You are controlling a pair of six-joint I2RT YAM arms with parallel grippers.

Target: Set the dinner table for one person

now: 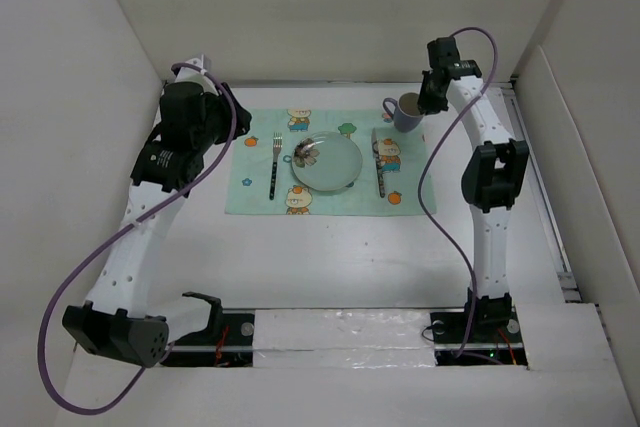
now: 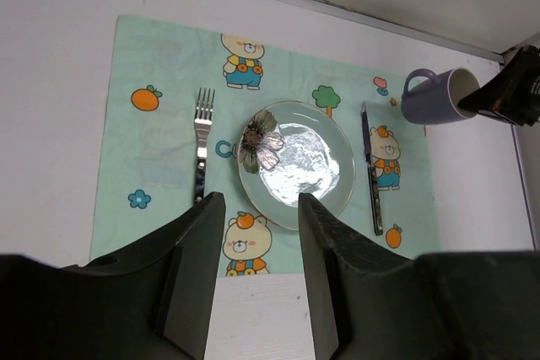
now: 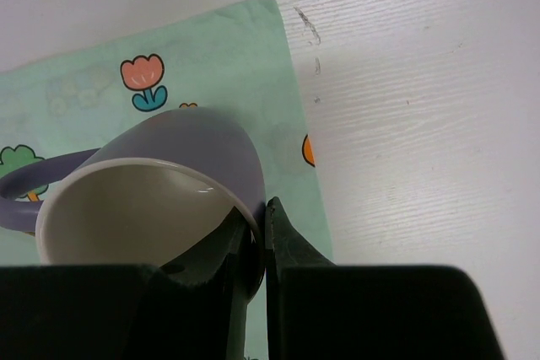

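On the white dinner table (image 1: 330,257) lies a mint-green placemat (image 1: 250,187) with a glass plate (image 1: 327,163), a fork (image 1: 274,162) left of it and a knife (image 1: 379,169) right of it. My right gripper (image 1: 432,99) is shut on the rim of a lavender mug (image 1: 407,111) at the mat's far right corner; one finger is inside, one outside (image 3: 283,242). The mug (image 3: 143,200) shows tilted in the left wrist view (image 2: 439,95). My left gripper (image 2: 260,233) is open and empty, raised over the mat's far left side, near the fork.
White walls enclose the table on the left, back and right. A purple cable loops from each arm. A metal rail (image 1: 545,197) runs along the table's right side. The arm bases (image 1: 340,332) sit at the near edge.
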